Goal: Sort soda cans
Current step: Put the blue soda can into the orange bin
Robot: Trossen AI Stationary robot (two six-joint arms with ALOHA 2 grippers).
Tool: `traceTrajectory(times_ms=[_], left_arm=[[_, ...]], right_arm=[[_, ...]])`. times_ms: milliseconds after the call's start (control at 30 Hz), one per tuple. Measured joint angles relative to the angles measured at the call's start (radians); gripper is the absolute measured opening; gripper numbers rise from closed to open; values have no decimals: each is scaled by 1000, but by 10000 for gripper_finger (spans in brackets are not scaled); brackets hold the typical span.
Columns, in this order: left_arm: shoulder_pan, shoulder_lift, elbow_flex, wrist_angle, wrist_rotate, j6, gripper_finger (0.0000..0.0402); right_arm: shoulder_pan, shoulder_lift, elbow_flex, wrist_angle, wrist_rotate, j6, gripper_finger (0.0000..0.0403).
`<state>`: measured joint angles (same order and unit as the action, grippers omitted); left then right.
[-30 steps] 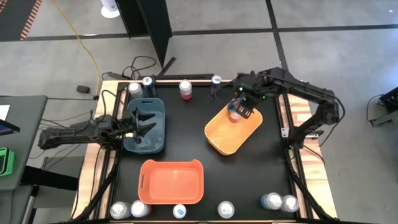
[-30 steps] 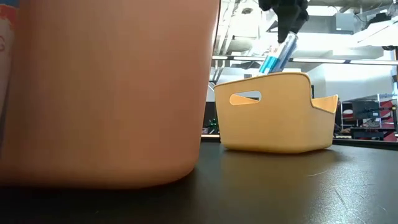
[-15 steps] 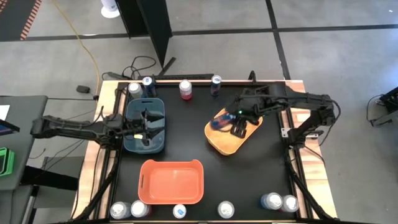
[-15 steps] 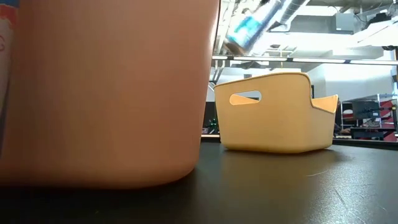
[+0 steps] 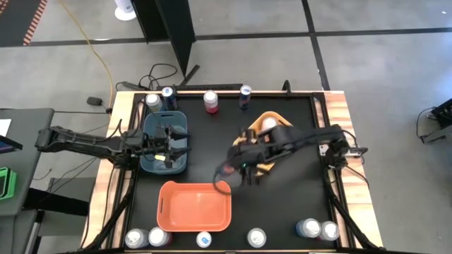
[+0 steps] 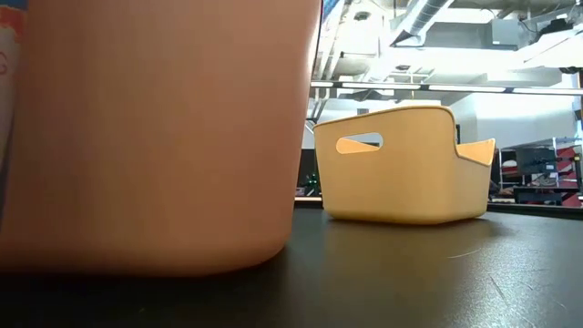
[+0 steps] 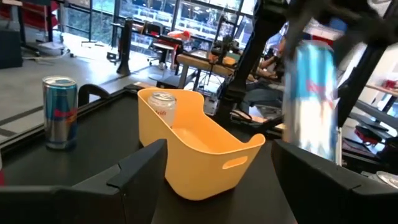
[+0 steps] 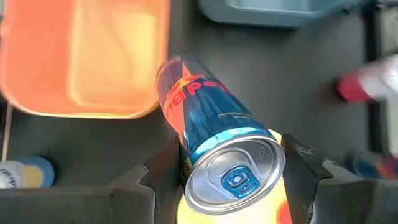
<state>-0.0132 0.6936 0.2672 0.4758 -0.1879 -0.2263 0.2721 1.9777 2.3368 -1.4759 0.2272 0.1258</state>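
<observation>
1. While it is carried above the black counter (image 5: 282,204), a blue-labelled can (image 8: 214,146) sits clamped between the two fingers of the right claw (image 8: 230,180), its silver top toward the wrist camera and its body tilted
2. From above, the right claw (image 5: 236,169) is between the yellow bin (image 5: 268,121) and the orange bin (image 5: 194,206), near the orange bin's far right corner
3. One can (image 7: 163,107) stands inside the yellow bin (image 7: 199,149)
4. Over the blue bin (image 5: 164,141), on the counter's left side, the left claw (image 5: 169,146) hovers with its fingers spread apart and nothing between them
5. More cans stand upright along the far edge, among them a pink one (image 5: 210,101) and a blue one (image 5: 245,93); others line the near edge (image 5: 256,237)
</observation>
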Motion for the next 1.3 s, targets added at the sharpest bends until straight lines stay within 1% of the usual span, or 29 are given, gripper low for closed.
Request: traceTrajectory(times_ms=[67,300,400,600,867,1033,1167,1300], left_arm=[[0,0,0,-11,0,-1,284],[0,0,0,-28,-1,-18,284],[0,0,0,-36,4,-26,284],[-29,0,0,-42,8,-35,284],[-128,0,-1,-29,6,23,282],[-218,6,-1,14,-5,90,255],[-283,57,-1,92,-15,139,237],[-328,158,-1,196,-28,176,238]], right_arm=[[13,22,3,7,-26,0,210],[76,79,20,78,-26,-19,209],[86,93,15,78,-44,-20,209],[94,158,17,93,-45,-55,209],[78,253,17,105,-45,-129,209],[66,289,18,102,-45,-145,209],[63,288,18,125,-44,-160,209],[58,288,19,136,-44,-155,209]])
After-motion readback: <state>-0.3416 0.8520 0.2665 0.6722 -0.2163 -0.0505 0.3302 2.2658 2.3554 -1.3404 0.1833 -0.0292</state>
